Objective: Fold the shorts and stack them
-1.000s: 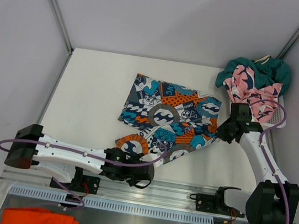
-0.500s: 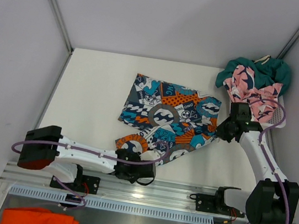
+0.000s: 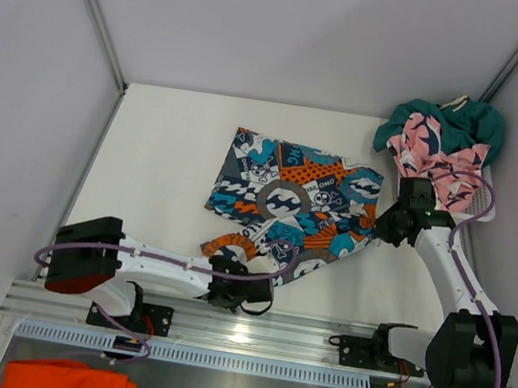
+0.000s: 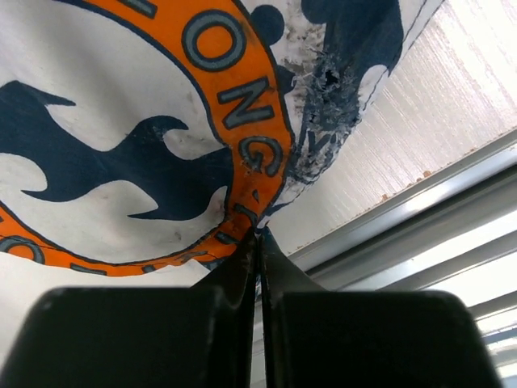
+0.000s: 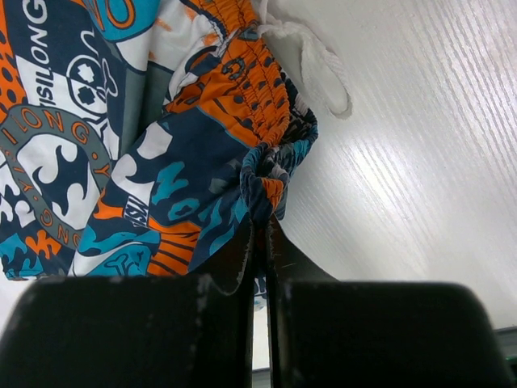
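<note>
Two tools, both clamped on the same garment.

Left tool (image 4: 258, 238): jaws fully together, pinching the near hem of the printed shorts (image 3: 287, 203) right at the orange ring graphic (image 4: 242, 121). Fabric puckered toward the tips. Bare desk (image 3: 167, 162) and the aluminium rail (image 4: 420, 234) sat just right of that tool in its wrist view.

Right tool (image 5: 260, 234): jaws closed on a bunched end of the gathered waistband (image 5: 258, 93), with a wad of cloth sticking out just above the tips. White drawstring (image 5: 319, 61) lay on the desk ahead of that tool and slightly right, its end curled.

Printed shorts lay mostly flat on the desk, spread between the two tools, one edge held by each.

Pink shark shorts (image 3: 434, 151) and teal shorts (image 3: 457, 121) were heaped together beyond the right tool, at the far right corner. Teal sat mostly behind the pink, and both were piled on a white mesh basket (image 3: 483, 201). Neither was touched by a tool.

Orange cloth (image 3: 68, 382) sat off the desk, behind the left tool's arm base, on the near side of the rail.

Couldn't tell how many fabric layers either tool had.
</note>
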### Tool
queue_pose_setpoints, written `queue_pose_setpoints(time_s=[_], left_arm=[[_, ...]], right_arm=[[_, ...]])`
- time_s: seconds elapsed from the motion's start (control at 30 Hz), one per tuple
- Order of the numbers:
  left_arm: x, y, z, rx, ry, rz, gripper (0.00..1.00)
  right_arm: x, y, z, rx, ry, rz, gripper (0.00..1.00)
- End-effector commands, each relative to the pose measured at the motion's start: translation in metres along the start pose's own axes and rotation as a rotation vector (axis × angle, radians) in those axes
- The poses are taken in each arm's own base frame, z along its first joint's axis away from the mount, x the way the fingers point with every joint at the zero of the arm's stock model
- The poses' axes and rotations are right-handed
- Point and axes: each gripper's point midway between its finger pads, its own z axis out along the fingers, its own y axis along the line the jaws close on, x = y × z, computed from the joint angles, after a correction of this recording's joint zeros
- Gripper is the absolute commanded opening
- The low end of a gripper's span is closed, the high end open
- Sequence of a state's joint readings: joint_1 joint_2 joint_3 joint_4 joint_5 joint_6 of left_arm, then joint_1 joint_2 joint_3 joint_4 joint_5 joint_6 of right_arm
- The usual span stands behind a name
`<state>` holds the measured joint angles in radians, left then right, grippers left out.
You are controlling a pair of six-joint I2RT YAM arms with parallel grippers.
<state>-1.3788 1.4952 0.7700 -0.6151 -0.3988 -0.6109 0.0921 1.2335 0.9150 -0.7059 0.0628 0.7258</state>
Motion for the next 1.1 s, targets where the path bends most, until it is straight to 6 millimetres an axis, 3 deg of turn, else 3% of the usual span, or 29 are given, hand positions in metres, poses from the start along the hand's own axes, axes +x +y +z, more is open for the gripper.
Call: queue_pose_setpoints(time_s=[0.0, 0.07, 0.13, 0.2, 0.23, 0.37, 0.4, 0.5, 0.67, 0.8, 0.9, 1.07], left_arm=[[-0.012, -0.012, -0.014, 0.079, -0.027, -0.04, 0.0], [-0.021, -0.02, -0.033, 0.158, -0.059, -0.053, 0.0], [-0.035, -0.026, -0.069, 0.273, -0.122, -0.085, 0.0], [-0.041, -0.025, -0.093, 0.334, -0.161, -0.108, 0.0], [-0.049, -0.023, -0.115, 0.382, -0.216, -0.134, 0.0], [-0.049, -0.006, -0.158, 0.386, -0.24, -0.169, 0.0], [-0.041, 0.001, -0.16, 0.36, -0.218, -0.172, 0.0], [-0.041, 0.011, -0.181, 0.371, -0.257, -0.197, 0.0], [-0.064, 0.059, -0.228, 0.337, -0.423, -0.304, 0.0], [-0.089, 0.112, -0.251, 0.176, -0.501, -0.347, 0.0], [-0.109, 0.13, -0.25, 0.096, -0.519, -0.33, 0.0], [-0.148, 0.163, -0.251, 0.0, -0.568, -0.368, 0.0]], right_arm=[[-0.012, 0.008, -0.017, -0.017, -0.042, 0.019, 0.0], [-0.013, 0.006, -0.024, -0.011, -0.052, 0.039, 0.0], [-0.006, -0.002, -0.029, -0.002, -0.045, 0.047, 0.0], [0.001, -0.006, -0.032, -0.001, -0.029, 0.053, 0.0], [0.005, -0.007, -0.033, -0.01, -0.021, 0.054, 0.0], [0.027, -0.022, -0.036, 0.0, 0.01, 0.055, 0.0], [0.029, -0.024, -0.041, -0.015, -0.003, 0.058, 0.0], [0.046, -0.033, -0.043, -0.028, 0.012, 0.053, 0.0], [0.056, -0.044, -0.039, 0.006, 0.024, 0.051, 0.0], [0.055, -0.043, -0.044, 0.02, 0.027, 0.08, 0.0], [0.045, -0.035, -0.054, -0.004, 0.001, 0.117, 0.0], [0.012, -0.009, -0.08, -0.061, -0.086, 0.195, 0.0]])
